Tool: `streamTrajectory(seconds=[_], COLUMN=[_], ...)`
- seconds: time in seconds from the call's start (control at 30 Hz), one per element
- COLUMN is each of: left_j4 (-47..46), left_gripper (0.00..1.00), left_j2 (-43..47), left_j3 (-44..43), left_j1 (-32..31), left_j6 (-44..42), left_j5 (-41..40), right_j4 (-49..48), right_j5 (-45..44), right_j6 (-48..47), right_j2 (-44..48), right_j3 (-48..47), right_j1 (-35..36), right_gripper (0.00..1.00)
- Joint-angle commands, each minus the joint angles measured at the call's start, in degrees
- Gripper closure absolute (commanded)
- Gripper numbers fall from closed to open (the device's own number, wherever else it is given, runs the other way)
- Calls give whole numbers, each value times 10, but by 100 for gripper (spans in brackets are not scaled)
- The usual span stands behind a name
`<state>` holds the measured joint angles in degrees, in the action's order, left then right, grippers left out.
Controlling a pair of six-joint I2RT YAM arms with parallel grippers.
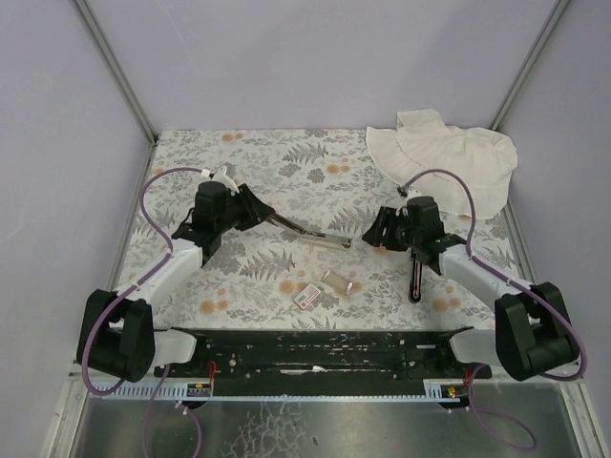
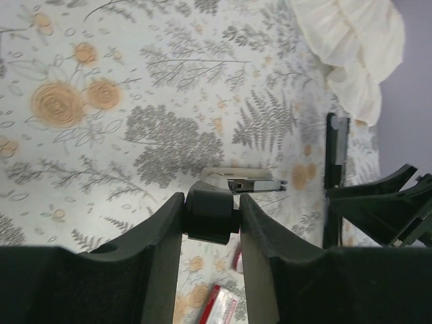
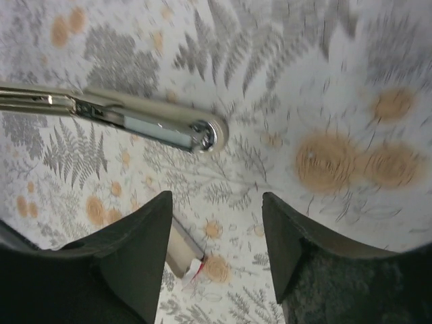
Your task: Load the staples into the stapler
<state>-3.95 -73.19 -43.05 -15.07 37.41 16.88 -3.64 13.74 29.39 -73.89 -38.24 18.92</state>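
Although the flowered worktop [image 1: 286, 162] is the biggest thing in view, with one white cloth [image 1: 449, 157] crumpled at its 1 o'clock corner, the coming move turns on what lies between the two arms. The left hand [image 2: 210, 202] is clenched on the black rear end of the single stapler [image 1: 310, 232]. Its bare metal rail is swung out, with the long axis running roughly from 9 to 3 o'clock and the free tip dipping a little toward 4. That tip ends just short of the right hand [image 3: 216, 223], which is released with its jaws apart and nothing between them. One slim dark bar [image 1: 415, 281] lies under the right forearm; I cannot tell what it is. The staple box is in two pieces near the worktop's 6 o'clock edge: a labelled sleeve [image 1: 307, 294] and, just beside it at its 2 o'clock, a pale tray [image 1: 336, 281]. From the right hand they lie at about 7 o'clock, and this free hand is nearer than the occupied left, so fetching a strip looks like its job. The staples themselves are too small to count.
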Motion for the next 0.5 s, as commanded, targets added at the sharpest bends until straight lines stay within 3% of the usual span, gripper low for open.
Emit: streamTrajectory(seconds=[0.0,0.13,0.47], left_j4=[23,33,42], left_gripper=[100,100,100], left_j2=[23,36,51], left_j3=[-6,3,21], left_j1=[0,0,-2], left_j6=[-27,-34,-35], left_j5=[-32,-38,-42], right_j4=[-41,-77,-146], right_j5=[100,142,194], right_j6=[104,121,139], right_j2=[-22,-58,-131], right_j3=[23,24,17], right_j1=[-5,-6,-4], right_gripper=[42,48,46])
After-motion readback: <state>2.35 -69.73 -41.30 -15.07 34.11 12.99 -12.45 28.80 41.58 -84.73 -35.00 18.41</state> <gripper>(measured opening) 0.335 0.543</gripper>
